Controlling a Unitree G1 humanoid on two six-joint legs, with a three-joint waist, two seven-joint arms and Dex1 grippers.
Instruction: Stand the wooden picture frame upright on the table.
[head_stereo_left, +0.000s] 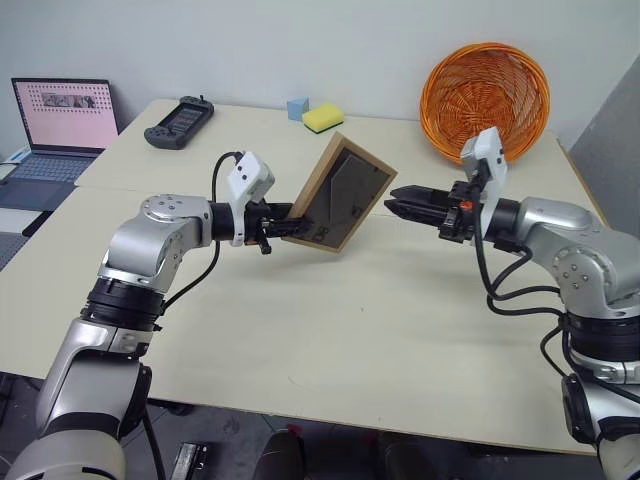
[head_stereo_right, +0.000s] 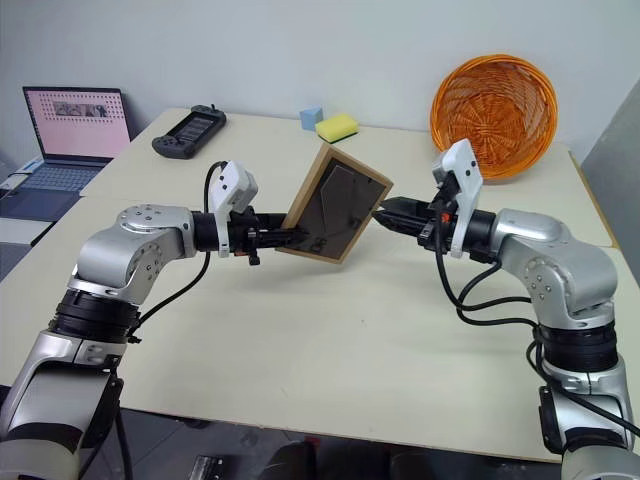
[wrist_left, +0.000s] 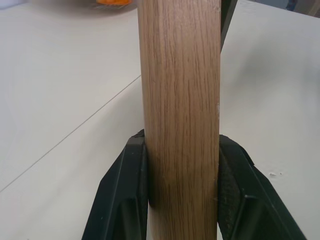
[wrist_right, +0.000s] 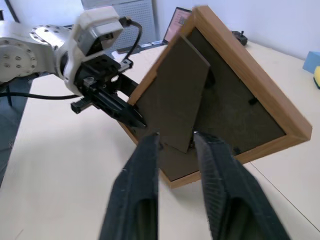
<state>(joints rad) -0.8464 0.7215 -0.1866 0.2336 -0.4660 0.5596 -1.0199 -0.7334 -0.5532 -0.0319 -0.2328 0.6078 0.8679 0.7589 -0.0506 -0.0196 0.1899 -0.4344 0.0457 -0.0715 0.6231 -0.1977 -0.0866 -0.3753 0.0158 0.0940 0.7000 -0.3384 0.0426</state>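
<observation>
The left claw (head_stereo_left: 283, 228) is clamped on the left edge of the small rectangular light-wood picture frame (head_stereo_left: 340, 193), holding it tilted in the air above the middle of the large pale cream bench (head_stereo_left: 330, 330), its dark grey back panel and fold-out stand (wrist_right: 180, 107) turned toward the robot. The right claw (wrist_right: 175, 142) has its two black fingers slightly apart, level with the free end of that stand and holding nothing. To do this step well, I judge the right claw should pinch the stand's free end and swing it fully outward while the left keeps the frame steady, then lower it so that the bottom edge and stand foot land together.
</observation>
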